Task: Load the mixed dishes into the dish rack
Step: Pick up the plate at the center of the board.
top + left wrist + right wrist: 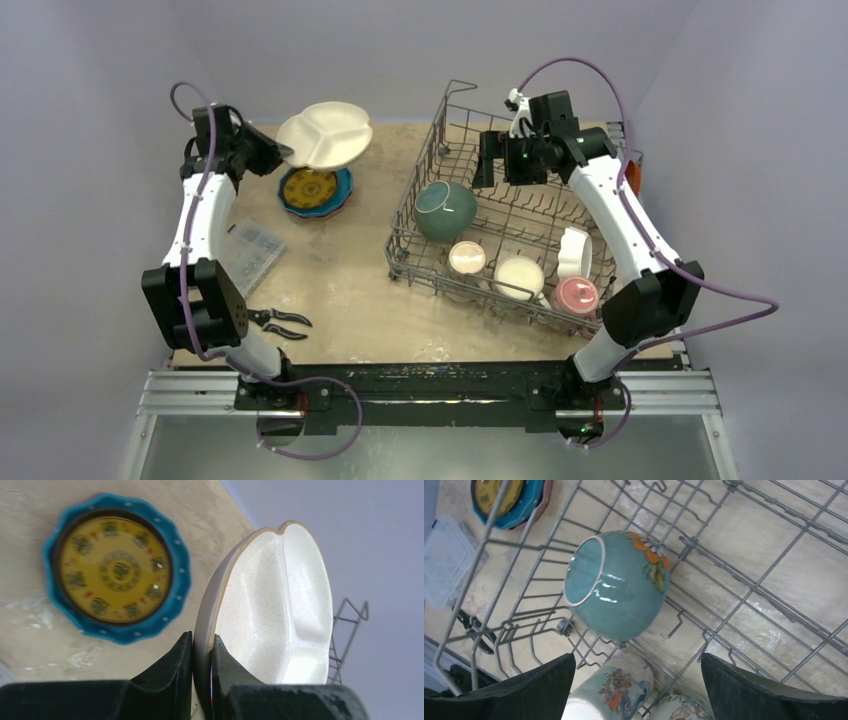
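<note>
My left gripper [202, 645] is shut on the rim of a white divided plate [275, 605], holding it on edge in the air above the table's far left [325, 135]. Below it lies a stack of plates [315, 190] topped by a blue-rimmed yellow one [117, 570]. The grey wire dish rack [600, 225] stands on the right. Inside it lie a teal round bowl [619, 585], three mugs along the near side [467, 258] [518, 277] [575, 295] and a small white bowl [573, 250]. My right gripper [638, 660] hangs open and holds nothing above the rack, over the teal bowl [445, 210].
A clear plastic compartment box [250, 250] lies at the left next to my left arm. Black-handled pliers [280, 322] rest near the table's front left edge. The rack's tall wire sides [350, 630] rise to the right of the held plate.
</note>
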Available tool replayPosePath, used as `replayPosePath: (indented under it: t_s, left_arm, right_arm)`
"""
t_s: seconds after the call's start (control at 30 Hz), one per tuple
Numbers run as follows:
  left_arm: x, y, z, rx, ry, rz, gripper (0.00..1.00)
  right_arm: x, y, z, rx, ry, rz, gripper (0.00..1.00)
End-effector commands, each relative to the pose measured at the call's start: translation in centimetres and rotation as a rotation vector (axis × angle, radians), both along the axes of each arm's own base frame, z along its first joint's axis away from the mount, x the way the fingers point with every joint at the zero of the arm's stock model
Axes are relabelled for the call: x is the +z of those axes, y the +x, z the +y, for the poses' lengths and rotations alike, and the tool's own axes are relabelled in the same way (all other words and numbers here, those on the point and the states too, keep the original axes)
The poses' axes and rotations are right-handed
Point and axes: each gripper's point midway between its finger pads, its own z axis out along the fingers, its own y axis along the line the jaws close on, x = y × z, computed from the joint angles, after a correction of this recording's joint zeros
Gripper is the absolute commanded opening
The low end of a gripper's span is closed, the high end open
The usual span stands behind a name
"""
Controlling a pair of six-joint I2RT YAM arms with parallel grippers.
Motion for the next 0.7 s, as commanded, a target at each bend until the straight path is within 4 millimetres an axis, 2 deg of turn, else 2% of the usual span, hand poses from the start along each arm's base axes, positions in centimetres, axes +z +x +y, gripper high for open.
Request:
replayPosePath:
  t_s: [0.0,0.1,0.17,0.33,0.47,0.57,0.63,0.67]
  left_arm:
    - [16.9,-2.1,-7.3,-0.223,-0.043,-0.396,0.0]
    - [20.3,-4.3,-11.3,-0.288,0.033,-0.536,0.0]
    - [21.8,-6.0,-13.6,-0.326,0.062,-0.586,0.0]
    - [23.0,-9.2,-16.9,-0.388,0.05,-0.613,0.0]
    - [21.9,-11.0,-18.5,-0.404,0.016,-0.519,0.0]
    - [20.6,-11.9,-19.1,-0.403,-0.037,-0.398,0.0]
    - [19.8,-12.7,-19.5,-0.408,-0.07,-0.323,0.0]
    - [19.4,-13.0,-19.7,-0.413,-0.081,-0.29,0.0]
  right_arm:
    - [3.3,-2.0,2.3,0.08,-0.034,-0.141,0.98]
    - [4.6,-2.9,3.3,0.093,-0.002,-0.161,0.98]
    - [5.4,-3.2,3.5,0.087,0.024,-0.171,0.98]
    - [8.4,-4.4,2.9,0.049,0.07,-0.236,0.98]
    - [11.7,-6.6,1.5,0.038,0.086,-0.359,0.98]
    - [12.2,-8.1,0.6,0.046,0.051,-0.437,0.98]
    - [12.1,-9.5,0.6,0.083,0.04,-0.485,0.98]
    - [13.1,-10.4,0.8,0.112,0.051,-0.543,0.98]
